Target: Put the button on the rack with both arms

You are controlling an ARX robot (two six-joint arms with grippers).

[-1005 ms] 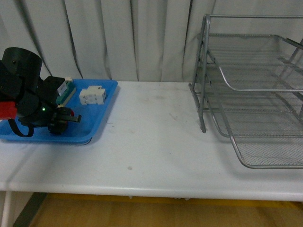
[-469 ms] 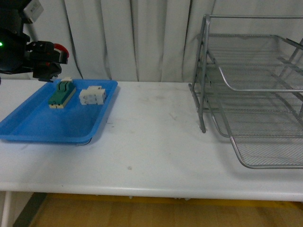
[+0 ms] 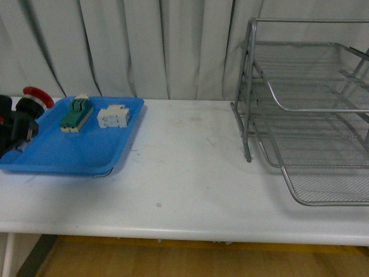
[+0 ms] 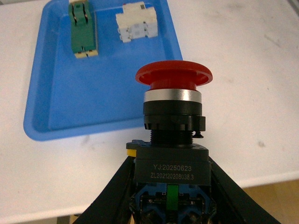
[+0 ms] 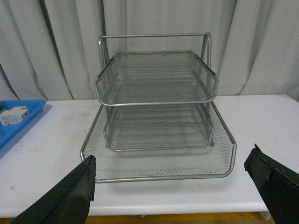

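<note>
Up close in the left wrist view, the left jaws grip the button [image 4: 174, 116] by its body. The front view shows it by the blue tray [image 3: 69, 156], at its left end. The right jaws gape empty, facing the rack [image 5: 156, 100] on the bench [image 3: 184, 173].

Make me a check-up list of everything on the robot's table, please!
Surface: white table, a few small marks.
Job's things: button held in left gripper, near the blue tray, not yet on the rack; rack stands at the right, bottom shelf slid out.
Clutter: green-and-cream component and white block in the blue tray.
Grippers: left gripper shut on button; right gripper open, facing rack.
Cables: nothing seen.
Surroundings: pale curtain behind, wooden floor below.
</note>
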